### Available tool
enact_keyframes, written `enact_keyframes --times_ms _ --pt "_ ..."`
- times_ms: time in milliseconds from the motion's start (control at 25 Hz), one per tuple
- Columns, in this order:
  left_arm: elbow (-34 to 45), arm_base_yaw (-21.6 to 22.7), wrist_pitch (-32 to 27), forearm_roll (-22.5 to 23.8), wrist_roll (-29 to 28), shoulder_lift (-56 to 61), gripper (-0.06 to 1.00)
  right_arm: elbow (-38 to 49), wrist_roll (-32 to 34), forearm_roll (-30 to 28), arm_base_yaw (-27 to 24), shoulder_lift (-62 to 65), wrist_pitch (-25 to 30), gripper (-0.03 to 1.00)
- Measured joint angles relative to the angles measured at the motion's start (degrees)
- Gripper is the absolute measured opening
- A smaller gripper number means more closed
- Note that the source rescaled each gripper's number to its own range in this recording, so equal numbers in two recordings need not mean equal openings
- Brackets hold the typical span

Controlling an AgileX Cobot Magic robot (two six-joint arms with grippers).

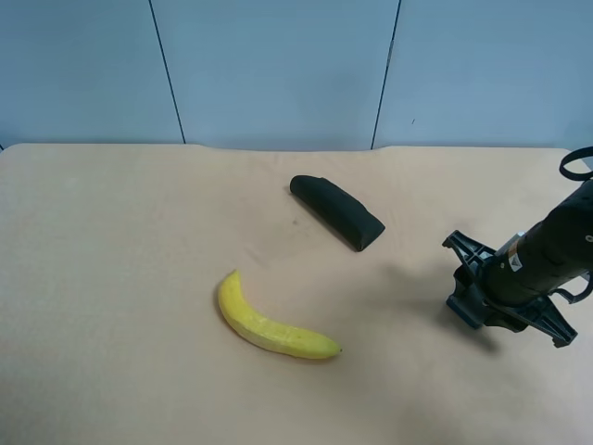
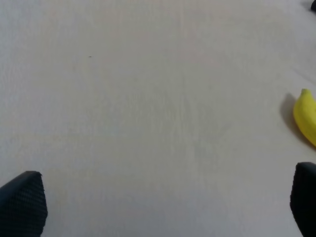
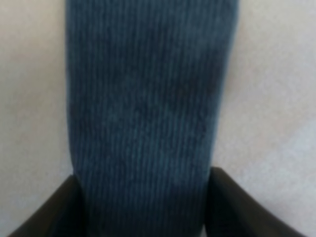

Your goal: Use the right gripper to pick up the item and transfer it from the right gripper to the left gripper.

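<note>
The item [image 3: 148, 98], a block with a dark grey-blue ribbed felt top, fills the middle of the right wrist view over the beige table. My right gripper [image 3: 143, 197] is shut on it, and its black fingers [image 3: 54, 212] press against the item's two long sides. In the exterior high view this gripper [image 1: 474, 298] is down at the table at the right, and the arm hides part of the item. My left gripper [image 2: 163, 207] is open, its fingertips wide apart over bare table with nothing between them. The left arm is out of the exterior high view.
A yellow banana [image 1: 273, 324] lies near the middle of the beige table [image 1: 111, 278], and its tip also shows in the left wrist view as the banana [image 2: 306, 116]. A longer black wedge-shaped case [image 1: 338, 211] lies behind it. A blue wall backs the table.
</note>
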State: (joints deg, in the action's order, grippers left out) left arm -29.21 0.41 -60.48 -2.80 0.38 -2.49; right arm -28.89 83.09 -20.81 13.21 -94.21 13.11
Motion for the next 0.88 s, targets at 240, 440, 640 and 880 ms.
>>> enact_keyframes --times_ms 240,440,640,880 --pt "0.0 0.0 0.0 0.0 0.0 0.0 1.0 0.0 0.0 0.0 0.0 0.0 0.0 0.12" --pt "0.0 0.0 0.0 0.0 0.0 0.0 1.0 0.05 -1.48 -0.02 0.0 1.42 0.06 0.12" --pt "0.0 0.0 0.0 0.0 0.0 0.0 1.0 0.1 -6.53 0.32 0.0 7.52 0.85 0.12" --pt "0.0 0.0 0.0 0.0 0.0 0.0 1.0 0.1 -16.77 7.13 0.0 13.45 5.27 0.12"
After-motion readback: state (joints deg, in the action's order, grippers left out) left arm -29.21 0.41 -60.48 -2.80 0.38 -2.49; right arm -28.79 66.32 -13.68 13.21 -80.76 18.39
